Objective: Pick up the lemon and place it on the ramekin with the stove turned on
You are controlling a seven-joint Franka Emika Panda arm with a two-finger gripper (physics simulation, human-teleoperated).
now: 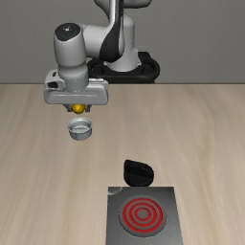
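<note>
Lemon (76, 108) sits just above the ramekin (79, 130), and we see the gripper (77, 111) with its jaws narrowly apart, clamped on it from both sides. Stove (144, 215), well apart from the ramekin toward the exterior view's lower right, shows glowing red rings.

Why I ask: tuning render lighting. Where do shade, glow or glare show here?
Exterior view: soft, even light on the table, no glare; the stove rings glow red; the gripper holding the lemon shades its underside above the ramekin.
</note>
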